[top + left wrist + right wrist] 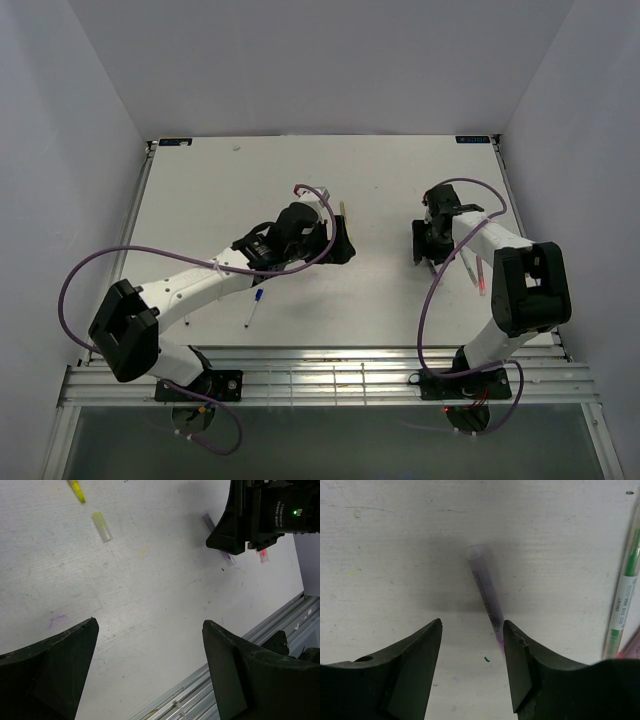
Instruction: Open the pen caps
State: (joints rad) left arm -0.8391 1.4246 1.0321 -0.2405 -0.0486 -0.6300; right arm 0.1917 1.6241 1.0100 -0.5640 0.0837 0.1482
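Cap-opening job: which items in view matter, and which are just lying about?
Job:
- purple pen, under the closing right hand
- green pen
- yellow pen
- loose yellow cap
- blue-capped pen
- left hand, open and empty

Not job:
- purple cables
- near rail
- ink marks

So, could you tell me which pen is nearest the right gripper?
The purple pen, lying in line with the gap of the closing right gripper; the green pen lies off to one side.
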